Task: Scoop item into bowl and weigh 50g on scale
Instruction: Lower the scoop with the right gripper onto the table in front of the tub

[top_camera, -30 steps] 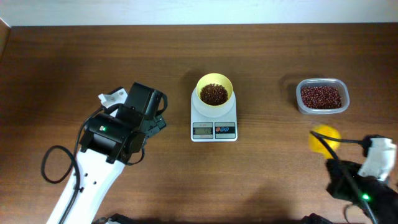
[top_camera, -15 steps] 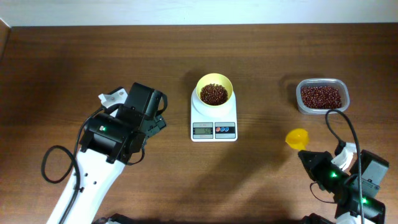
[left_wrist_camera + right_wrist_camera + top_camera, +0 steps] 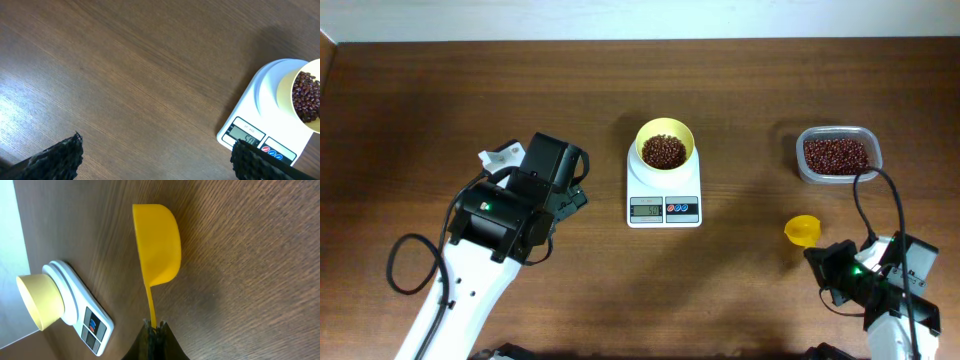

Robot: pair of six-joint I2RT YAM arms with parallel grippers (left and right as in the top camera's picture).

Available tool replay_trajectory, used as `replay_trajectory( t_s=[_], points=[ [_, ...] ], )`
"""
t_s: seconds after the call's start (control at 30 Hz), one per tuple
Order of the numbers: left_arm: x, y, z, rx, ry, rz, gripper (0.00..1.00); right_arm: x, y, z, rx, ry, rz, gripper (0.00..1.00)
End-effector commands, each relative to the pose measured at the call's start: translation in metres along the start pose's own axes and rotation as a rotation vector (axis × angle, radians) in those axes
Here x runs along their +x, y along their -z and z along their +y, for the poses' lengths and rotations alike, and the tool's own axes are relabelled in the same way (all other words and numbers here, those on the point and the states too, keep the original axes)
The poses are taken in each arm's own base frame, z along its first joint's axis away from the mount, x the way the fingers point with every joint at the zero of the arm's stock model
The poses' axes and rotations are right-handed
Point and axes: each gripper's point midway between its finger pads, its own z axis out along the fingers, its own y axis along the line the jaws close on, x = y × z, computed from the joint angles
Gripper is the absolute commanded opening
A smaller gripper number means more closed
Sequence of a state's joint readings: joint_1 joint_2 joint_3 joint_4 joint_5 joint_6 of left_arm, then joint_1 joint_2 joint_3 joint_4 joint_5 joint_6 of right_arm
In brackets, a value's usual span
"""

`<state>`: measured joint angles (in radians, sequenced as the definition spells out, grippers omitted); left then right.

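- Beans [image 3: 664,151] fill the bowl [image 3: 642,136] atop the scale [image 3: 664,190]; scooping looks done, reading illegible.
- Right of the scale, the right gripper [image 3: 154,326] clamps the empty scoop [image 3: 159,240] by its handle.
- Left gripper [image 3: 155,159], left of the scale, gapes empty.

- The left arm [image 3: 460,300] has a smooth white tube-shaped link well behind the end effector, with boxy black housings nearer the wrist.
- A green light [image 3: 486,208] glows on the black housing just behind the wrist.
- The left cable [image 3: 390,268], thin and black, loops out beside the white link.
- A small white bracket [image 3: 500,156] sits just beside the black wrist block.
- The left gripper [image 3: 156,141] has black fingers [image 3: 55,160] with a ribbed, knobbly surface.
- The right arm [image 3: 848,278] is black near the wrist, with a second green dot [image 3: 856,270] and a white block [image 3: 918,262] further back.
- The right cable [image 3: 900,215], thin and black, arcs behind the wrist.
- The right gripper [image 3: 154,327] is dark and narrows to slim tips.
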<state>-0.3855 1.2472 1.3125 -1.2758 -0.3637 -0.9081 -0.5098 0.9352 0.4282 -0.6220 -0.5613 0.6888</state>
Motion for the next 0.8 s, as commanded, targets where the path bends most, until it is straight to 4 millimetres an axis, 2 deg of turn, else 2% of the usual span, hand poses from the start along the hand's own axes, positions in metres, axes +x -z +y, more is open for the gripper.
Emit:
replay_trajectory(
  t_s=[0.0,0.1,0.23,0.33,0.4,0.47,0.53,0.6,0.77],
  points=[
    [-0.003,0.003,0.003,0.001,0.007,-0.015,0.99,0.005,-0.005,-0.011,0.041,-0.043,0.029,0.05],
    [-0.003,0.003,0.003,0.001,0.007,-0.015,0.99,0.005,-0.005,-0.012,0.044,-0.045,0.032,0.24],
    [-0.003,0.003,0.003,0.002,0.007,-0.015,0.99,0.005,-0.005,-0.012,0.044,-0.044,0.031,0.36],
    [-0.003,0.003,0.003,0.002,0.007,-0.015,0.99,0.005,-0.005,-0.013,0.047,-0.044,0.029,0.41],
    [-0.003,0.003,0.003,0.001,0.007,-0.015,0.99,0.005,-0.005,-0.013,0.05,-0.045,0.027,0.51],
    [-0.003,0.003,0.003,0.001,0.007,-0.014,0.99,0.005,-0.005,-0.013,0.05,-0.045,0.027,0.66],
    [-0.003,0.003,0.003,0.001,0.007,-0.015,0.99,0.005,-0.005,-0.014,0.055,-0.038,0.027,0.85],
    [-0.003,0.003,0.003,0.002,0.007,-0.015,0.99,0.005,-0.005,-0.018,0.076,-0.041,0.024,0.98],
    [-0.003,0.003,0.003,0.001,0.007,-0.015,0.99,0.005,-0.003,-0.032,0.145,-0.057,0.009,0.99]
  ],
)
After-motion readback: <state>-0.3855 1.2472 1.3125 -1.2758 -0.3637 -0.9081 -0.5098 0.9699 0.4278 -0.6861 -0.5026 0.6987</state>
